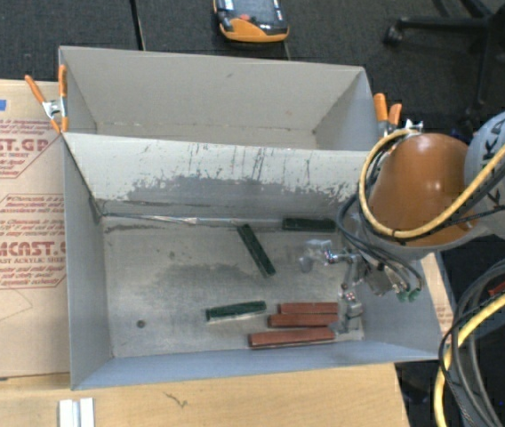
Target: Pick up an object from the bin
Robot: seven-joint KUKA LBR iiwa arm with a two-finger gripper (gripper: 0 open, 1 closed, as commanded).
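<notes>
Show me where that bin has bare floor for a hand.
The bin floor is bare on its left half, up to the slanted green stick. The front right is crowded: the lying green stick, the upper brown bar, the lower brown bar and the gripper.

Soft, even light fell from above on the grey bin [84, 265]. Its far wall [208, 96] was pale and bright, and the bottom was a duller, streaked grey. A narrow dark shadow ran along the foot of the inner back face. The arm's orange cover [417, 181] carried a broad, mild highlight without harsh glare. The room floor [21, 16] beyond the far edge lay dark.
</notes>
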